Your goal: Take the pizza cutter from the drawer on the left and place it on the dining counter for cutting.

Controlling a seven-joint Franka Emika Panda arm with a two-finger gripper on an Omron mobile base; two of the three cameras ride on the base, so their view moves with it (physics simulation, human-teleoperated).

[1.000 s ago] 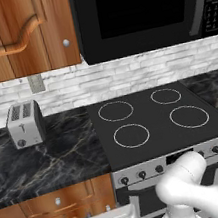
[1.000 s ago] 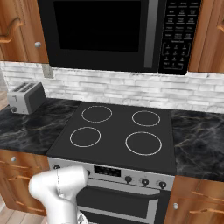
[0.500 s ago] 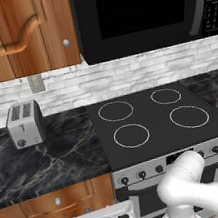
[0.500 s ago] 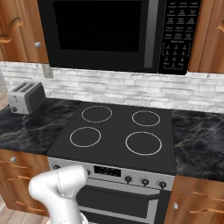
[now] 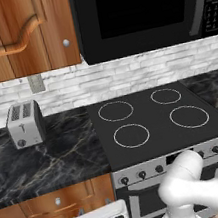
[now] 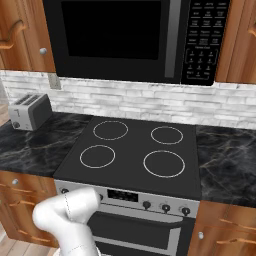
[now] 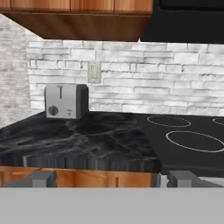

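Just ahead of wide-apart fingertips (image 7: 41, 178), closed drawer (image 7: 87, 177) front.

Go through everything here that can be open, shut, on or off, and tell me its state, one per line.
drawer: shut, knob facing out
pincer: open, holding nothing, level with the counter's front edge
upper cabinet door: shut
microwave: door shut, window dark
oven door: shut
toaster: slots empty
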